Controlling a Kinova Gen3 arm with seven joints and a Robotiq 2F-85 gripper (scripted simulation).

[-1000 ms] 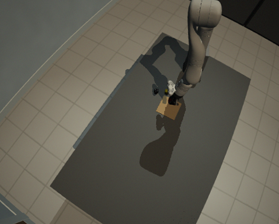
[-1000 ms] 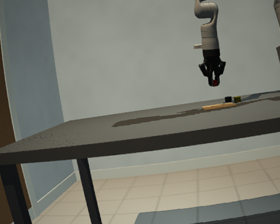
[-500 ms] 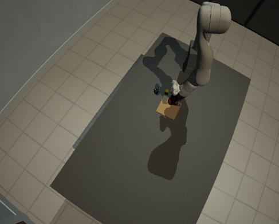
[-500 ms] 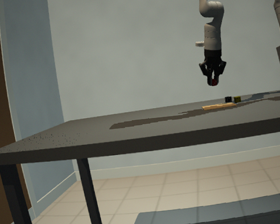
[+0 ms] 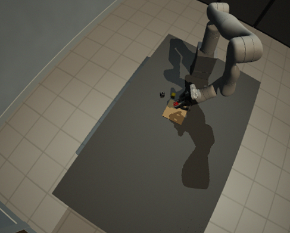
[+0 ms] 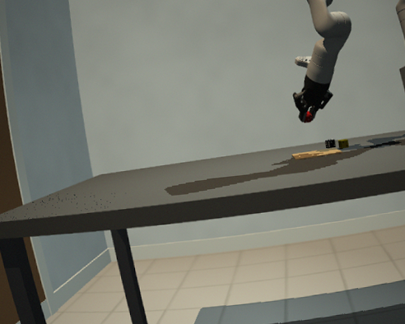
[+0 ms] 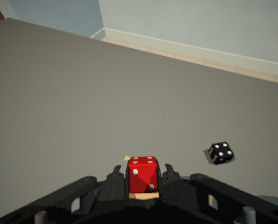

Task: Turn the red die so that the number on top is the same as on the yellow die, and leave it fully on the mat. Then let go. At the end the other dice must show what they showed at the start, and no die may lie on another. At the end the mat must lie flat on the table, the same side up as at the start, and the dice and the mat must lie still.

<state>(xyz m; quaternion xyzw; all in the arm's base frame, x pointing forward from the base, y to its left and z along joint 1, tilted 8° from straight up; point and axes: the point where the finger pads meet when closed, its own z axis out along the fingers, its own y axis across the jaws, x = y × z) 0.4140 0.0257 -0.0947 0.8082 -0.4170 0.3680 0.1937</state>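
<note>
My gripper (image 7: 143, 169) is shut on the red die (image 7: 143, 174) and holds it well above the table, tilted. In the exterior view the gripper (image 6: 308, 113) with the red die (image 6: 308, 115) hangs above the tan mat (image 6: 316, 153). In the top view the red die (image 5: 176, 103) shows over the far edge of the mat (image 5: 174, 114). The yellow die (image 5: 173, 94) sits on the table just beyond the mat, and also shows in the side view (image 6: 343, 143). The black die (image 5: 162, 94) sits to its left; it shows in the wrist view (image 7: 221, 152).
The arm's base block (image 5: 203, 68) stands at the far end of the table behind the dice. The arm's shadow falls across the mat and the table middle. The table's left edge (image 5: 111, 105) runs near the black die.
</note>
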